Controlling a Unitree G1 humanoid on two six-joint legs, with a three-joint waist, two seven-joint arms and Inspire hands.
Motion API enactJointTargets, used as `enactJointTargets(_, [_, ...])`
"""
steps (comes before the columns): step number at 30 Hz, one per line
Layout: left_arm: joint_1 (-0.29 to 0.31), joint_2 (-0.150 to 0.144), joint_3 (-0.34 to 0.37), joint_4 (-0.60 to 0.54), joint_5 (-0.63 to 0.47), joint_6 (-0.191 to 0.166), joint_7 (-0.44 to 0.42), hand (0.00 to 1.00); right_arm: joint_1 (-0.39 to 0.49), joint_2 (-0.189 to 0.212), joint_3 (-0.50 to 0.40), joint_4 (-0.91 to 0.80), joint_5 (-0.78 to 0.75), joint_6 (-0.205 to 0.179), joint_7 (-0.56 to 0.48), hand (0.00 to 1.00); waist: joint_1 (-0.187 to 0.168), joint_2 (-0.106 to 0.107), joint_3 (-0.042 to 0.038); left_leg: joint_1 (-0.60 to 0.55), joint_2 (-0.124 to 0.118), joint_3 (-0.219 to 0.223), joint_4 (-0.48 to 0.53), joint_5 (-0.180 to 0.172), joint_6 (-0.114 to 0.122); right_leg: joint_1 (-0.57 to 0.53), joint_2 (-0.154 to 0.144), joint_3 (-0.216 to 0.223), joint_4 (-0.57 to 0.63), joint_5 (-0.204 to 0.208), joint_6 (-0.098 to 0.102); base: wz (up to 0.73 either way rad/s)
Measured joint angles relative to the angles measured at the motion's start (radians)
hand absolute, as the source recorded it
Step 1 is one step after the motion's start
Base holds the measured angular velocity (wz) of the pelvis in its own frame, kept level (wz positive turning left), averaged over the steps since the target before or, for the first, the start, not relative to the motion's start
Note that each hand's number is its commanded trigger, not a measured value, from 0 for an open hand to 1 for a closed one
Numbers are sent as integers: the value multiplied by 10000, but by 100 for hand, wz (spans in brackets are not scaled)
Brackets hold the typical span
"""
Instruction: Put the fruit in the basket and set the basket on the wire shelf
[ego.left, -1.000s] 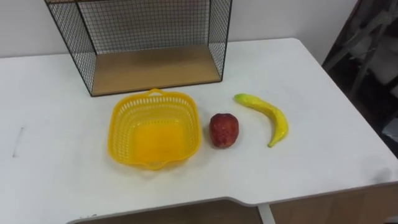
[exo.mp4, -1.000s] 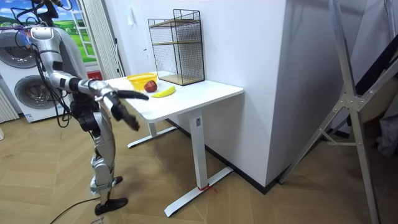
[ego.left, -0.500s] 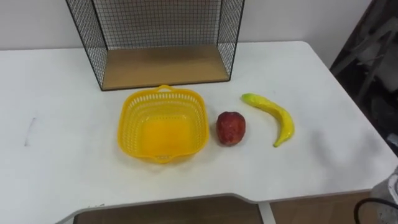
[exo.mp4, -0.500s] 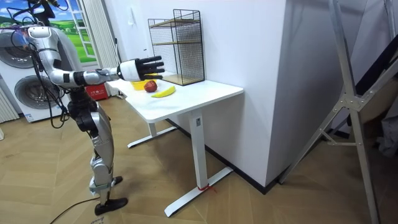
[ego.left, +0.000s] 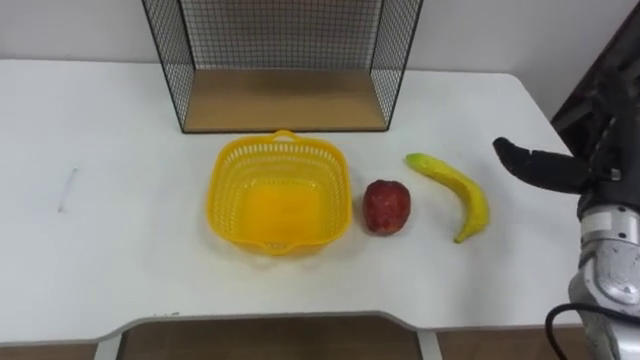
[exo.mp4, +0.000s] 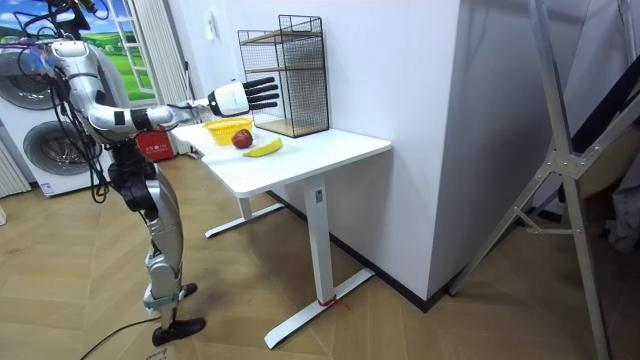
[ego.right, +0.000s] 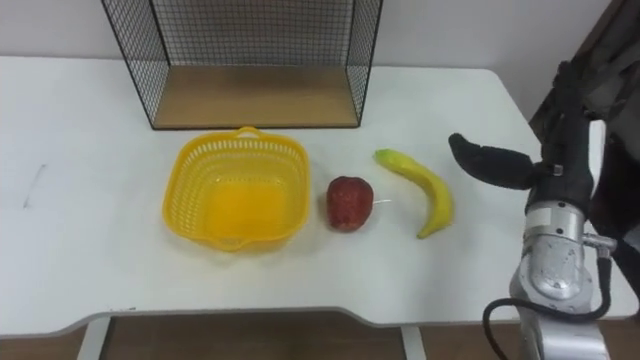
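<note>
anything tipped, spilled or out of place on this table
Nothing stands out: the yellow plastic basket sits upright and empty on the white table, and the red apple and yellow banana lie beside it. A faint grey mark shows on the table's left.

white table (ego.left: 120, 260), washing machine (exo.mp4: 35, 150) (at the room view's left), metal frame (exo.mp4: 562, 158)

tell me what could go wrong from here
1. The open right hand hovers to the right of the banana. A sideways brush could knock it into the apple or toward the table edge.
2. The empty basket looks light. It may slide toward the wire shelf when fruit is dropped in.
</note>
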Motion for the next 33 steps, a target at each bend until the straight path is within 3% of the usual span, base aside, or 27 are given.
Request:
enactJointTargets(8, [-116, 112, -596, -9, -72, 19, -215, 0, 7, 2, 723, 12, -666, 24, 1078, 0, -29, 134, -12, -9, -8, -86, 23, 1, -1, 53, -16, -112, -4, 3, 4, 3])
enactJointTargets(13, [-258, 136, -589, -4, -71, -14, -370, 0, 20, 2, 1149, 12, -1139, 25, 1780, 0, 7, 145, -26, -14, -17, -100, 57, 1, -1, 66, -19, -112, 2, 7, -2, 0])
enactJointTargets(33, [-331, 285, -586, -21, -46, -16, -623, 0, 121, 30, 1736, 117, -1491, 29, 3703, 0, 30, -140, -98, -66, -59, -291, 61, 13, 8, 118, -40, -193, 5, 7, -1, 1])
